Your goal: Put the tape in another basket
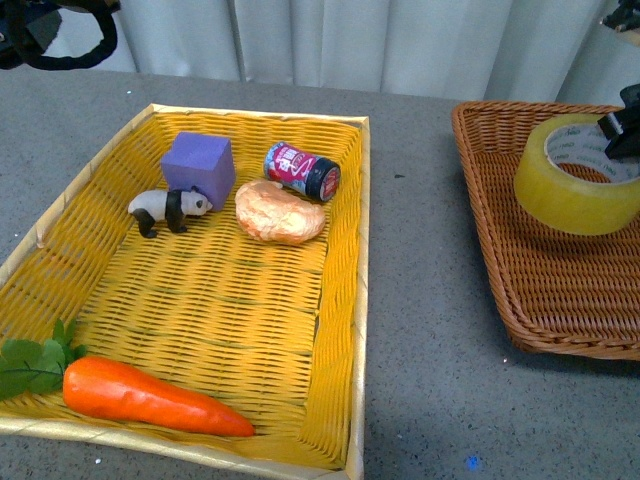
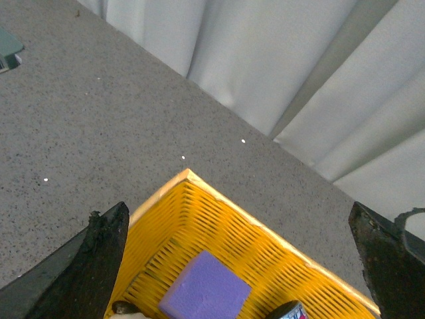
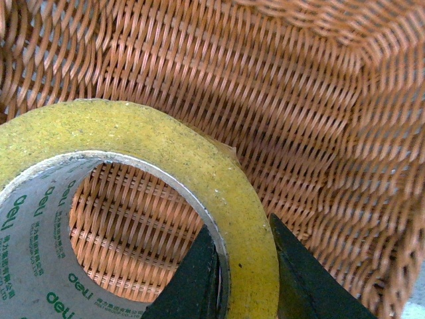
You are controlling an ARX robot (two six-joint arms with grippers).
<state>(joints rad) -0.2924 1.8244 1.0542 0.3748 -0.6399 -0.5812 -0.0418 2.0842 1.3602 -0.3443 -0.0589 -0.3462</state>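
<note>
The tape [image 1: 577,178], a wide yellowish roll with a white printed core, hangs tilted just over the brown wicker basket [image 1: 520,270] at the right. My right gripper [image 1: 622,135] is shut on its far wall, one finger inside the core and one outside. In the right wrist view the tape [image 3: 166,159] fills the near side with the basket weave [image 3: 285,100] close behind it, and the gripper [image 3: 242,279] pinches the roll's wall. My left gripper [image 2: 242,266] is open and empty, high over the far left corner of the yellow basket [image 2: 199,199].
The yellow woven basket [image 1: 345,300] at left holds a purple cube [image 1: 199,166], a toy panda [image 1: 168,209], a small can [image 1: 302,169], a bread roll [image 1: 279,212] and a carrot [image 1: 150,396]. Grey tabletop [image 1: 420,330] separates the two baskets. Curtain behind.
</note>
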